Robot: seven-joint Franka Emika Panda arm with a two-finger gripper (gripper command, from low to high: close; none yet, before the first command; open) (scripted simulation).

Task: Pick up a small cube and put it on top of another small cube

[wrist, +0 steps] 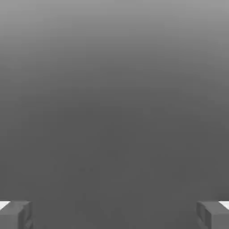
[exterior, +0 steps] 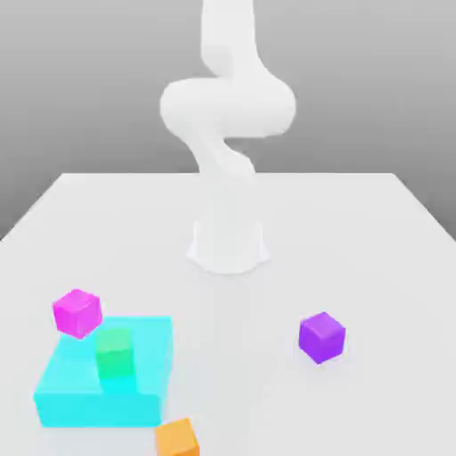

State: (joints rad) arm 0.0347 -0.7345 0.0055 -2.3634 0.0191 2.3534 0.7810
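The small violet-purple cube (exterior: 321, 337) rests on the white table toward the exterior view's right. The small green cube (exterior: 114, 352) sits on top of a large flat cyan block (exterior: 62, 392) at the exterior view's left. The white arm (exterior: 227, 111) rises from its base (exterior: 228, 245) at the table's middle and leaves the picture at the top. In the hand view my gripper (wrist: 114, 214) is open, its two grey fingertips (wrist: 15, 214) far apart with nothing between them, against a plain grey background.
A magenta cube (exterior: 77, 312) stands at the cyan block's far corner. An orange cube (exterior: 177, 437) lies near the front edge, just right of the cyan block. White table surface (exterior: 374, 232) stretches around the purple cube.
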